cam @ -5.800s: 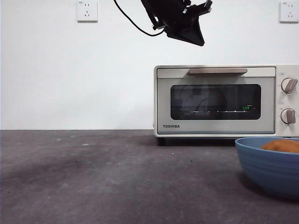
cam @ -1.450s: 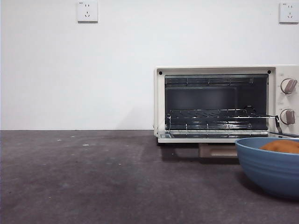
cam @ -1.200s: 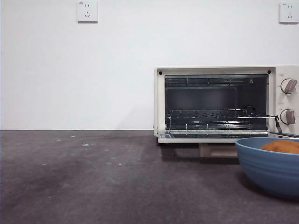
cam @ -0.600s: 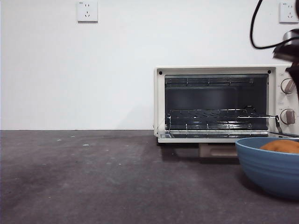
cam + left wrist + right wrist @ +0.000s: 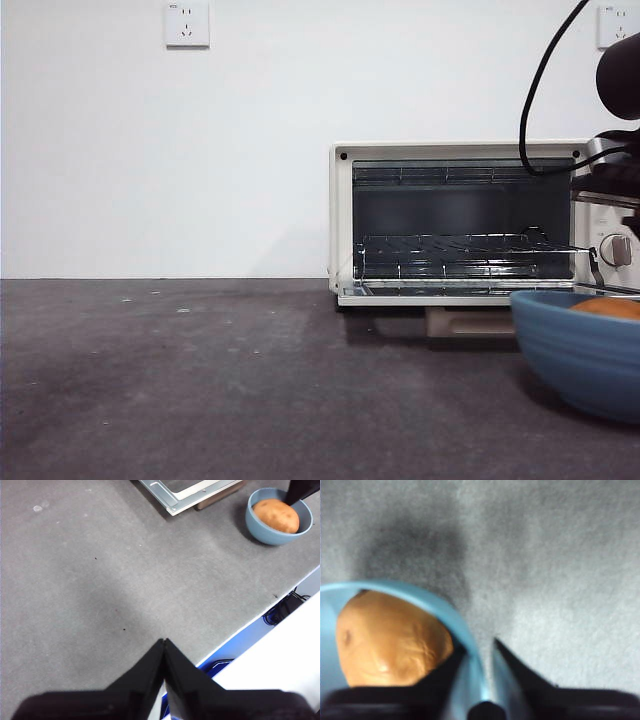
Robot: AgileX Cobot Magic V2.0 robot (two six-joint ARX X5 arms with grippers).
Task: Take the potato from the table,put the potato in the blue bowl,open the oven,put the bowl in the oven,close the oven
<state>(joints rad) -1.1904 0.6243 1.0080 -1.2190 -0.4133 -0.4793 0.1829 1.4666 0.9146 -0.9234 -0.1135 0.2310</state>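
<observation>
Your right gripper has its two jaws set astride the rim of the blue bowl, one inside against the potato and one outside over the table; the wall sits in the narrow gap, but you cannot tell from the blurred close view whether the jaws actually press on it. Your left gripper has its jaws pressed together on nothing, hanging over bare table near the table's edge, well apart from the bowl.

The potato lies inside the bowl, just beside the right gripper's inner jaw. The left wrist view gives you what the close view cannot: the whole bowl seen from above with the potato centred in it, a dark jaw tip at its far rim, and the corner of the lowered oven door nearby. The front view alone shows the oven open, its wire rack exposed, with the bowl standing in front of it at the right edge.
</observation>
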